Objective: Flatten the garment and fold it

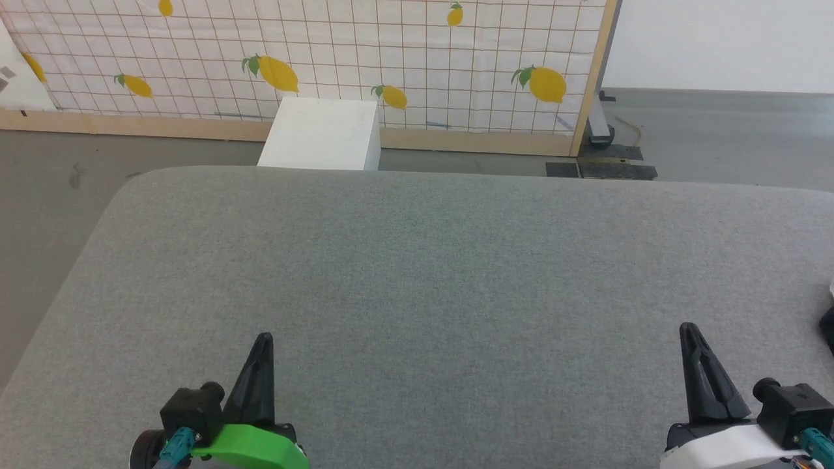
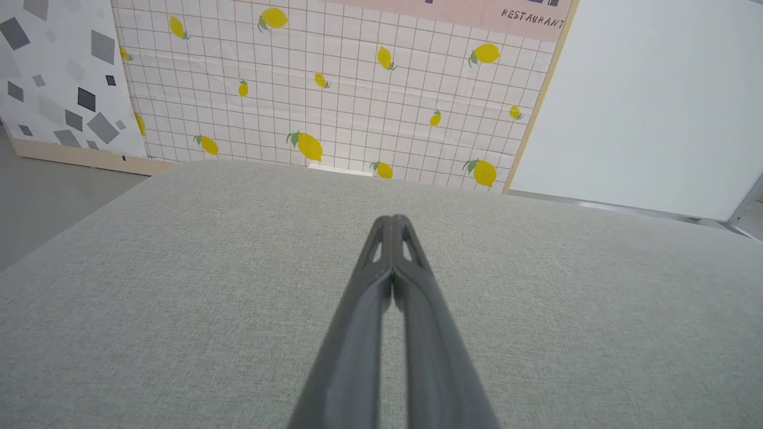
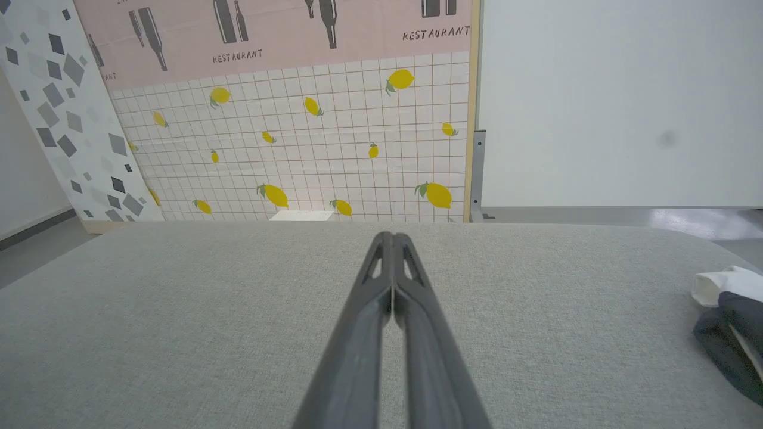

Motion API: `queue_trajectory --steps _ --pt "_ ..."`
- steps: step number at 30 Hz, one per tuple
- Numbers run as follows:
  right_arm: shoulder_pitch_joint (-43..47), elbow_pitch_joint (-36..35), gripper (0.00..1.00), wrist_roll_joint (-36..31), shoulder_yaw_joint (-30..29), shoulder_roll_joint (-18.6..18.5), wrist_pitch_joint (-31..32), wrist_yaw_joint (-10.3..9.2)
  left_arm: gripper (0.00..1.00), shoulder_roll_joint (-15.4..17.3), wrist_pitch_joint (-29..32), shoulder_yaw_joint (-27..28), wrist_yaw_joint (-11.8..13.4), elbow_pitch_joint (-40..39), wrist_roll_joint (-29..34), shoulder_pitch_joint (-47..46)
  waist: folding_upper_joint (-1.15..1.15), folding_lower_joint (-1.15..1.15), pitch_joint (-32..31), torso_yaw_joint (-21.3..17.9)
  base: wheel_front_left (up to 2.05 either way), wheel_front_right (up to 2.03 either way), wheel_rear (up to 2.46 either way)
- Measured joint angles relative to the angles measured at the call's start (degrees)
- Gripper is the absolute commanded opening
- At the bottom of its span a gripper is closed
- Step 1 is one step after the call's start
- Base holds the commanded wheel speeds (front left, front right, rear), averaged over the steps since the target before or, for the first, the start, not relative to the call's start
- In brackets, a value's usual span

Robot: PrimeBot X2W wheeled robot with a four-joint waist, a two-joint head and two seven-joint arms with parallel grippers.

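Observation:
The garment (image 3: 730, 316) lies bunched at the right edge of the grey padded table (image 1: 430, 260), white cloth over black; a sliver of the garment (image 1: 829, 322) also shows at the right border of the head view. My left gripper (image 1: 263, 339) hovers above the table at the near left, fingers pressed together and holding nothing. The left gripper (image 2: 391, 219) points across bare table cloth. My right gripper (image 1: 687, 327) stands at the near right, shut and empty, a short way left of the garment. The right gripper (image 3: 391, 236) also points over bare cloth.
A white box (image 1: 320, 133) stands on the floor behind the table's far edge. Behind it runs a lemon-patterned panel (image 1: 391, 58) with a wooden frame. Grey floor (image 1: 52, 169) lies beyond the table's rounded left corner.

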Motion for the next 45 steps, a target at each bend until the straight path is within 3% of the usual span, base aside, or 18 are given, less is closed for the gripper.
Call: queue_trajectory --steps 45 --pt "-0.85 -0.03 0.00 -1.59 0.80 -0.01 2.71 0.00 0.00 0.00 3.65 0.40 1.24 -2.01 2.71 -0.08 0.00 0.00 0.74 -1.52 0.00 0.00 0.00"
